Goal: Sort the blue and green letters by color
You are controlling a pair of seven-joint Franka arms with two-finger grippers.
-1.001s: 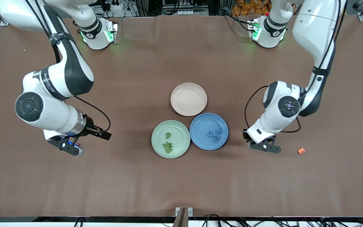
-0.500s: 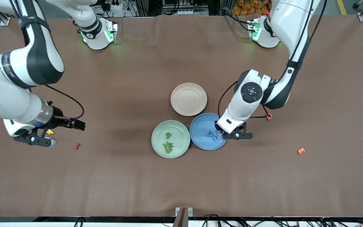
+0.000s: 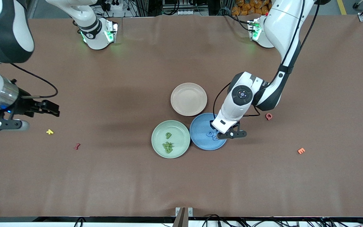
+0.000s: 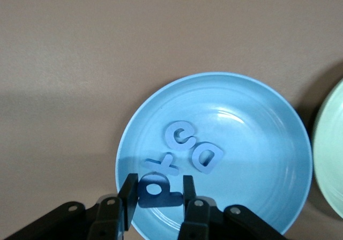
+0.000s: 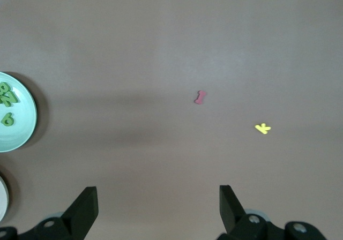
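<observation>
My left gripper (image 3: 223,135) hangs low over the blue plate (image 3: 204,144), at its edge toward the left arm's end, shut on a blue letter P (image 4: 172,199). In the left wrist view the left gripper (image 4: 158,185) pinches the P from both sides above the plate (image 4: 257,143), where three blue letters lie: a G (image 4: 182,135), a D (image 4: 206,157) and an X (image 4: 161,165). The green plate (image 3: 157,138) beside it holds several green letters (image 3: 167,147). My right gripper (image 5: 158,197) stands open and empty over bare table at the right arm's end (image 3: 8,124).
A beige plate (image 3: 188,99) sits farther from the front camera, touching the blue plate. A yellow letter (image 3: 49,131) and a dark red letter (image 3: 77,146) lie near the right gripper. A pink G (image 3: 268,116) and an orange E (image 3: 301,150) lie toward the left arm's end.
The left gripper has carried the blue P from near the orange E to over the blue plate. The right arm has drawn back toward its end, uncovering the yellow and dark red letters.
</observation>
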